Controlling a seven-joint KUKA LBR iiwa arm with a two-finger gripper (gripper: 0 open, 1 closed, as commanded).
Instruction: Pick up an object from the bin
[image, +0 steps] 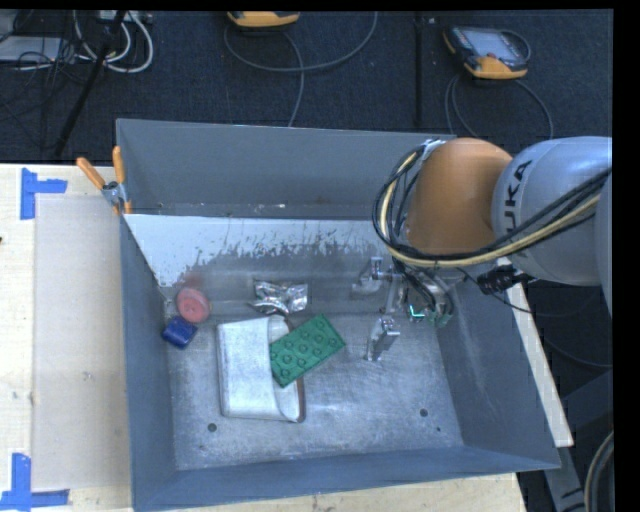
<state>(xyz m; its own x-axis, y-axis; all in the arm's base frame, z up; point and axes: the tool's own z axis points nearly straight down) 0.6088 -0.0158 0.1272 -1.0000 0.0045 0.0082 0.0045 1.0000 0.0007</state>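
Free: near & right floor of grey metal bin (400, 410). Centre-left blocked by green studded plastic plate (306, 350) overlapping white flat pad (245, 370); crumpled silver foil (280, 296) just beyond.

On the floor of the grey metal bin (380, 410) we see a pink disc (191, 303) and a small blue piece (178, 333) side by side at left. Mid-floor lie crumpled foil (280, 296), a white block (246, 380) and a green studded plate (306, 349) overlapping it.

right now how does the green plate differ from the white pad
The green plate is smaller, studded and turned diagonally; the white pad is larger, smooth and lies roughly square to the bin. The green plate overlaps the white pad's right edge. Both are flat rectangles.
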